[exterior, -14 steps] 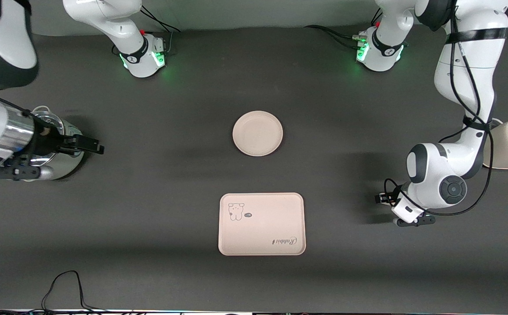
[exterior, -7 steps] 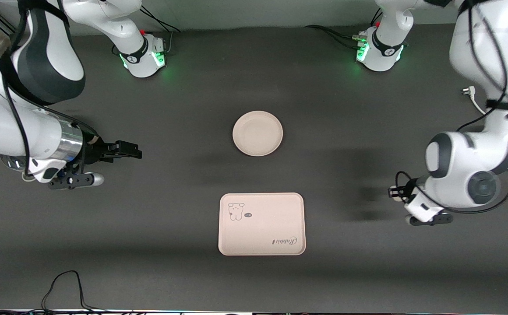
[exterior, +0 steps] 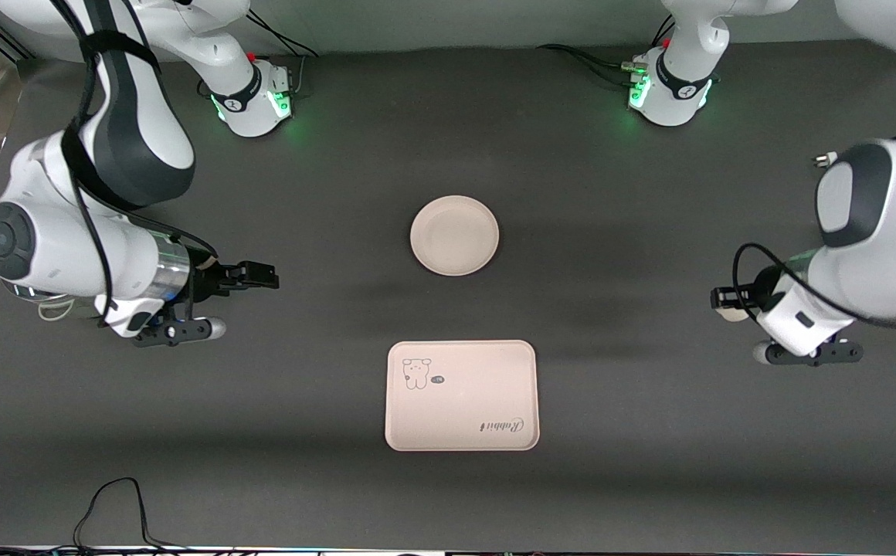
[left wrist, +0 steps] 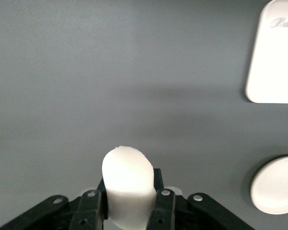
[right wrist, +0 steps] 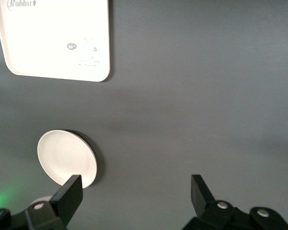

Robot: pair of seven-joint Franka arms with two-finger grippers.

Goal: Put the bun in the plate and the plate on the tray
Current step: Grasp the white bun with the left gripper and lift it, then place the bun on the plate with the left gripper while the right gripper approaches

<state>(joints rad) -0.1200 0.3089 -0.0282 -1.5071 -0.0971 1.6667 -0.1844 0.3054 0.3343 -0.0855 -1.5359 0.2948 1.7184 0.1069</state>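
While the tray (exterior: 461, 395) lies nearest the front camera, a cream rectangle with rounded corners, a little animal drawing and "Rabbit" script, the plate (exterior: 454, 235) sits just farther from that camera, round, plain and bare. Toward the left arm's end from the plate, the left gripper (left wrist: 127, 203) hovers over dark table (exterior: 610, 193), fingers clamped on the bun (left wrist: 128, 184), a smooth white rounded lump poking out past the fingertips. Toward the right arm's end from the plate, the right gripper (right wrist: 134, 194) hangs over the table, fingers spread wide, holding nothing.
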